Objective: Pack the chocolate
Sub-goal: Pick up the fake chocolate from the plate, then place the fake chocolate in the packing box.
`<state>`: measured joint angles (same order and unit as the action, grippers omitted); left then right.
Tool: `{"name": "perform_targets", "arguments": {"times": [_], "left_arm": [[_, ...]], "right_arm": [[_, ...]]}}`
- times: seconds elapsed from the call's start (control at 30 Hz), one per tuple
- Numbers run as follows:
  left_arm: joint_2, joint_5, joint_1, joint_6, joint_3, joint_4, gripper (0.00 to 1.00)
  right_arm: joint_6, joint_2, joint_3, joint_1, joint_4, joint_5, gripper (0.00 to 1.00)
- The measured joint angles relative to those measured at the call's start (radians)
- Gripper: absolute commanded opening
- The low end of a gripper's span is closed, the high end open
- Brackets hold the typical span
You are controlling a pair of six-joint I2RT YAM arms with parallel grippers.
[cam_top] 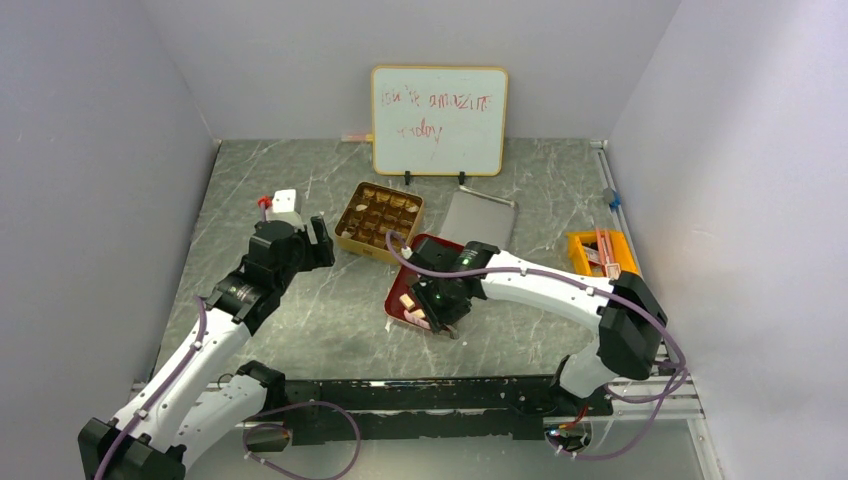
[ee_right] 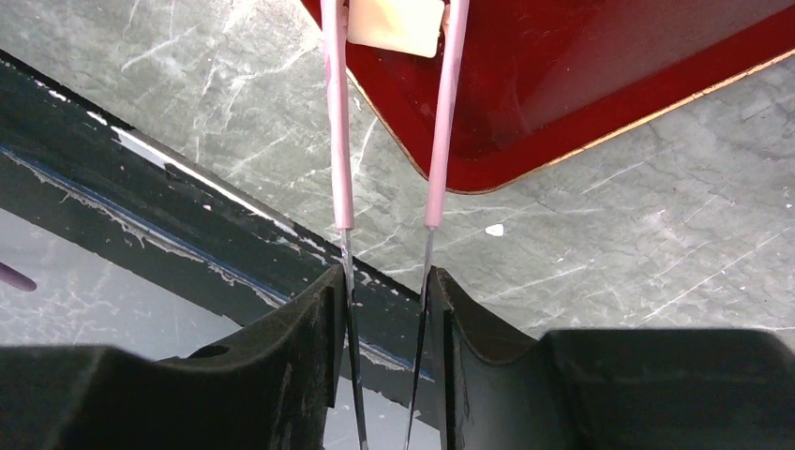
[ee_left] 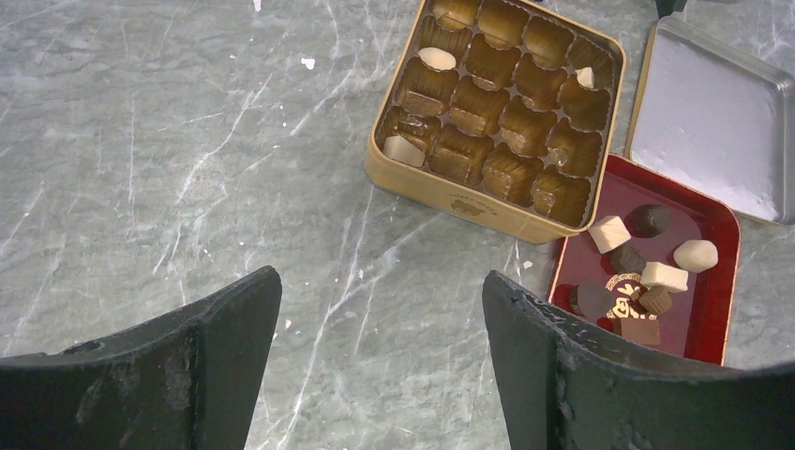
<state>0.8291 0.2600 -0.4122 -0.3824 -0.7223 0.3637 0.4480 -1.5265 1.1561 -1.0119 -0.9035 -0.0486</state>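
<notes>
A gold tin [ee_left: 469, 202] with a brown compartment insert holds three cream chocolate pieces [ee_left: 437, 58]. Beside it a red tray [ee_left: 717, 300] holds several loose chocolates [ee_left: 609, 232], cream and dark brown. My left gripper [ee_left: 380, 279] is open and empty above bare table, to the left of the tin [cam_top: 380, 222]. My right gripper [ee_right: 384, 274] is shut on pink tweezers [ee_right: 441, 112]. The tweezer tips stand on either side of a cream chocolate [ee_right: 394, 23] at the near end of the red tray [ee_right: 581, 84]. I cannot tell whether they grip it.
A silver lid [ee_left: 712, 122] lies to the right of the tin. A whiteboard [cam_top: 438, 118] stands at the back. An orange holder [cam_top: 598, 252] sits at the right edge. A black rail [cam_top: 420, 395] runs along the near edge.
</notes>
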Motion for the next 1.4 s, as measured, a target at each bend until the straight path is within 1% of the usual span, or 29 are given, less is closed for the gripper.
{"name": "perform_targets", "arguments": {"times": [0.03,0.07,0.1,0.27,0.43,0.83,1.1,1.23,1.4], "left_arm": [[0.0,0.0,0.0,0.0,0.0,0.0,0.84],[0.0,0.0,0.0,0.0,0.0,0.0,0.83],[0.0,0.0,0.0,0.0,0.0,0.0,0.83],[0.0,0.0,0.0,0.0,0.0,0.0,0.84],[0.0,0.0,0.0,0.003,0.0,0.0,0.83],[0.007,0.0,-0.002,0.004,0.0,0.0,0.83],[0.007,0.0,-0.002,0.005,0.0,-0.001,0.83],[0.006,0.0,-0.002,0.008,0.0,-0.001,0.83],[0.006,0.0,-0.002,0.021,0.0,-0.001,0.84]], "right_arm": [[0.0,-0.002,0.0,0.0,0.0,0.002,0.37],[-0.001,-0.003,0.0,0.0,0.0,0.004,0.33],[-0.002,-0.005,0.0,0.0,0.0,0.007,0.27],[-0.01,-0.006,0.0,-0.002,-0.004,0.019,0.12],[-0.011,-0.009,0.024,-0.009,-0.021,0.053,0.0],[-0.011,-0.016,0.216,-0.018,-0.077,0.113,0.0],[-0.017,-0.124,0.423,-0.006,-0.092,0.183,0.0],[-0.032,-0.201,0.509,0.04,-0.08,0.206,0.0],[-0.059,-0.281,0.582,0.135,-0.047,0.224,0.0]]}}
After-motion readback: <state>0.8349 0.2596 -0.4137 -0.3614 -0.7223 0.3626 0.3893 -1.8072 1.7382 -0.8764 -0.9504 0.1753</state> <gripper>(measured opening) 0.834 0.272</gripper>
